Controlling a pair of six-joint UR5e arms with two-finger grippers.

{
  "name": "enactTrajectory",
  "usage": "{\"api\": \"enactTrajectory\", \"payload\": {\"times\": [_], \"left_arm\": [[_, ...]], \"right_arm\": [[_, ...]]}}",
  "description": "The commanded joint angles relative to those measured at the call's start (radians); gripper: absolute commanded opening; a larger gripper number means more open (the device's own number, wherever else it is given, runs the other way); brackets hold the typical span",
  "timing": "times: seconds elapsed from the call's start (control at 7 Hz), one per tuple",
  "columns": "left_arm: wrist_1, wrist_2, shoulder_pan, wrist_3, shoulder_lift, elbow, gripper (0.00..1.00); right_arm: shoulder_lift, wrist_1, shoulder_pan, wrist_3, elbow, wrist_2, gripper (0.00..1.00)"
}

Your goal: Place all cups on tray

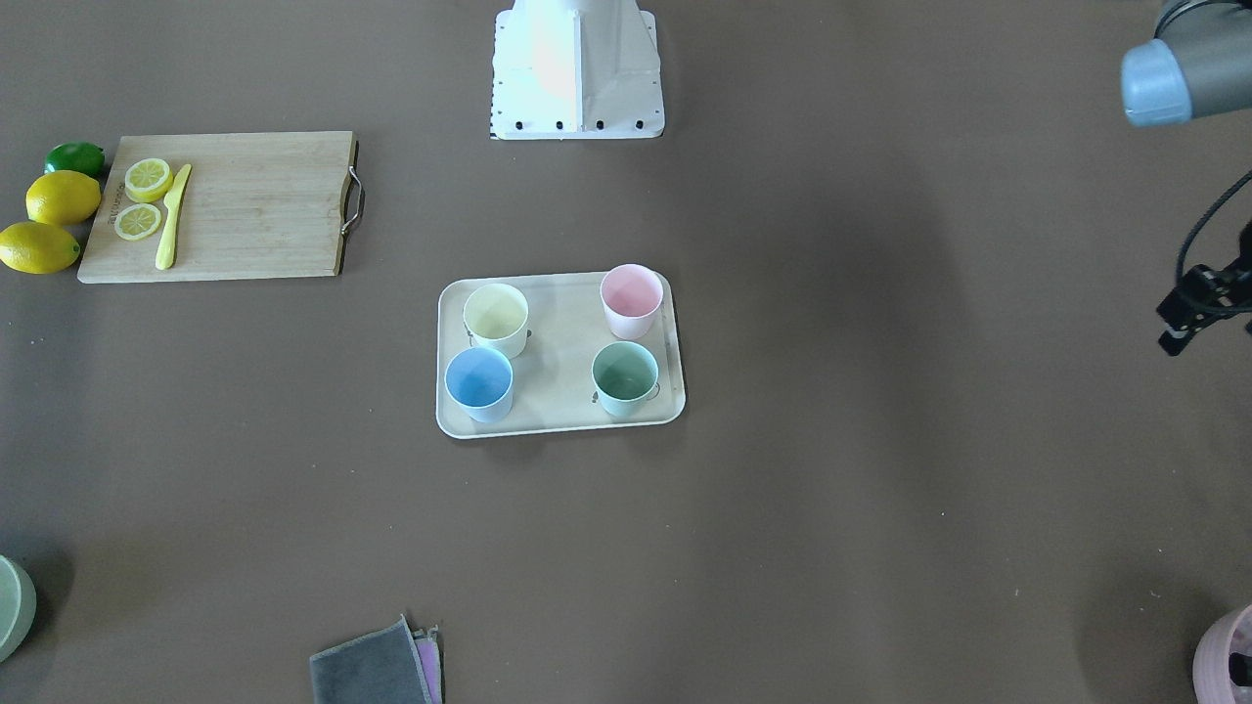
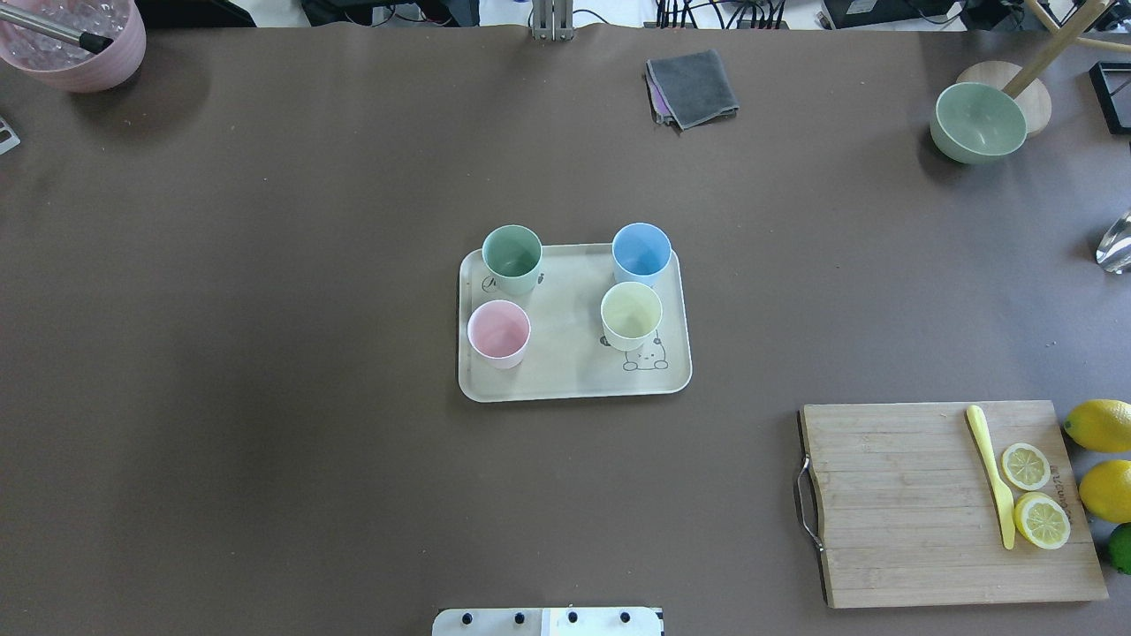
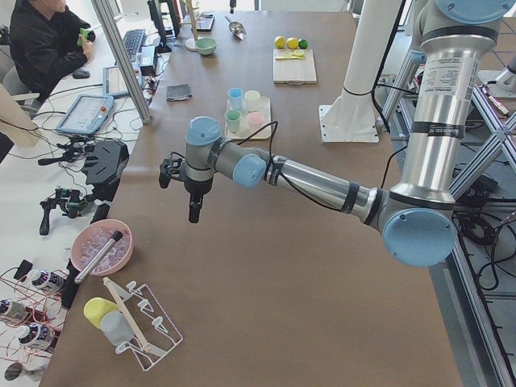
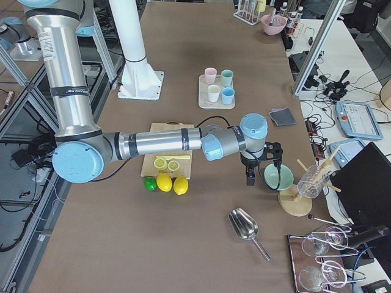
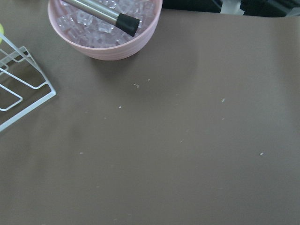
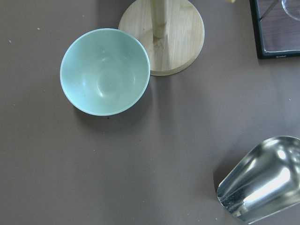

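The cream tray point(image 1: 562, 342) lies at the table's middle and also shows in the overhead view point(image 2: 565, 358). All four cups stand upright on it: pale yellow point(image 2: 631, 314), pink point(image 2: 498, 331), light blue point(image 2: 641, 252) and mint green point(image 2: 512, 256). My left gripper point(image 1: 1172, 342) hangs far off to the robot's left, near the mauve pot, and it is open. My right gripper point(image 4: 248, 178) hangs far off to the robot's right beside the pale-green bowl, and it is open too. Neither wrist view shows any fingers.
A wooden cutting board point(image 2: 910, 503) holds lemon slices and a yellow knife, with whole lemons beside it. The pale-green bowl point(image 6: 105, 71), a wooden stand and a metal scoop point(image 6: 262, 180) are under the right wrist. The mauve pot point(image 5: 105, 28) with ice and a wire rack are under the left wrist. A grey cloth point(image 2: 692, 87) lies at the far edge.
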Motion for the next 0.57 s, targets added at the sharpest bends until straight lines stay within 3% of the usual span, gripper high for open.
{"api": "enactTrajectory", "payload": {"times": [0.0, 0.43], "left_arm": [[0.108, -0.105, -0.124, 0.152, 0.012, 0.033, 0.98], [0.090, -0.122, -0.126, 0.154, 0.113, 0.030, 0.98]], "right_arm": [[-0.038, -0.229, 0.020, -0.070, 0.135, 0.006, 1.00], [-0.080, -0.224, 0.002, -0.072, 0.144, -0.001, 1.00]]}}
